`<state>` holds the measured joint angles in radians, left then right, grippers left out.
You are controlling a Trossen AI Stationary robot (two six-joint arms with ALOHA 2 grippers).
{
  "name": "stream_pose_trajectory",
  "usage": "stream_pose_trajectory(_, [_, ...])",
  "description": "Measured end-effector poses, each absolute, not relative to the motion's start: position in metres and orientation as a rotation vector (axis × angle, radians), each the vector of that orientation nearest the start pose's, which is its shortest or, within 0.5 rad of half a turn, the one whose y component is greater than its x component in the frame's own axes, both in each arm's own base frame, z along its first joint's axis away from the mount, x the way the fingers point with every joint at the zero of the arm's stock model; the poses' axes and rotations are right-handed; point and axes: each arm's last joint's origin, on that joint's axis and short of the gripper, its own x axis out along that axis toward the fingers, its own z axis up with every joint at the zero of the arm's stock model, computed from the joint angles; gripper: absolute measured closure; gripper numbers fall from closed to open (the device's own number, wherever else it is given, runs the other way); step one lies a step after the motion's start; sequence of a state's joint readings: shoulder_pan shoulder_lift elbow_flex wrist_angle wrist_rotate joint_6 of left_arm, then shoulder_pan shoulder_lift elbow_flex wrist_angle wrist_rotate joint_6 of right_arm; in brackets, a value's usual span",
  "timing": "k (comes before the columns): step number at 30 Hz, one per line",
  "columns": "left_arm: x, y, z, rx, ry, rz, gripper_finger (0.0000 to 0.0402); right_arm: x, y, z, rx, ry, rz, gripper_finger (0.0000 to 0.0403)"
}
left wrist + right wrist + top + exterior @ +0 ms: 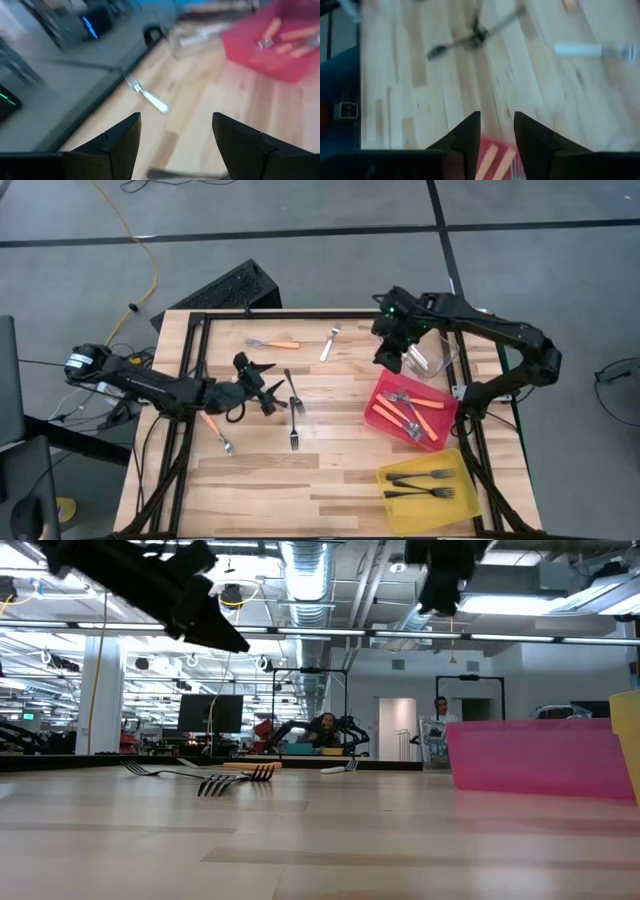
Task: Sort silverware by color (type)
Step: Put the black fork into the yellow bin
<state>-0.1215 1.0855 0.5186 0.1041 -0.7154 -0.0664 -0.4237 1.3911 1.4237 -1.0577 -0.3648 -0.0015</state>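
Nearest my overhead camera, both arms hang over the wooden surface (330, 480). From above I see the left gripper (262, 390) over the middle-left of the boards, its fingers spread wide and holding nothing. Just past those fingertips lie two black forks (291, 392); an orange-handled fork (215, 430) lies under the arm behind the fingers. Farther off, near the far edge, sit another orange-handled fork (275, 343) and a pale fork (329, 343). The right gripper (392, 355) hovers near the far right, just beside the red bin (378, 406) holding orange-handled forks (412, 415). The yellow bin (468, 502) with black forks (420, 483) sits at the near right corner, and a clear bin (445, 355) lies close by the right fingers.

At surface height, I see forks (215, 780) lying flat on the left, the red bin's wall (540, 760) on the right, and both arms dark overhead. A person stands far back in the room.

Through the left wrist, the two fingers (122, 137) stand well apart with a black fork on the wood between them; the pale fork (147, 95) lies ahead of them, the red bin (260, 57) farther off to one side.

Through the right wrist, the fingers (470, 132) stand narrowly parted with nothing gripped; the red bin's edge (495, 157) shows between them, and a black fork (470, 37) and the pale fork (592, 50) lie beyond.
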Motion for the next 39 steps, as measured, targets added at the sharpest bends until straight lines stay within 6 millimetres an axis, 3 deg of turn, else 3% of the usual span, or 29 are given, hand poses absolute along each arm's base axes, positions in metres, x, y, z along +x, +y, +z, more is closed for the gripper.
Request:
stream_pose_trajectory(4, [0.220,0.014,0.234,0.066,0.580,0.506,0.0168,0.255,-0.077,0.373,0.217,0.873,0.073,0.0261])
stream_pose_trajectory(8, [0.214,0.034,0.236,0.091,0.722,0.505,0.0168,0.265,-0.049,0.383,0.090,0.813,0.188,0.0261])
stream_pose_trajectory(13, [0.208,0.042,0.228,0.120,0.846,0.413,0.0168,0.271,-0.018,0.382,-0.023,0.823,0.246,0.0261])
stream_pose_trajectory(20, [0.208,0.040,0.204,0.192,0.796,0.276,0.0168,0.272,0.014,0.381,-0.057,0.833,0.298,0.0261])
stream_pose_trajectory(24, [0.199,0.044,0.183,0.208,0.832,0.288,0.0168,0.271,0.024,0.381,-0.055,0.843,0.278,0.0261])
stream_pose_trajectory(39, [0.181,0.041,0.147,0.203,0.906,0.219,0.0168,0.270,0.036,0.378,-0.043,0.863,0.257,0.0261])
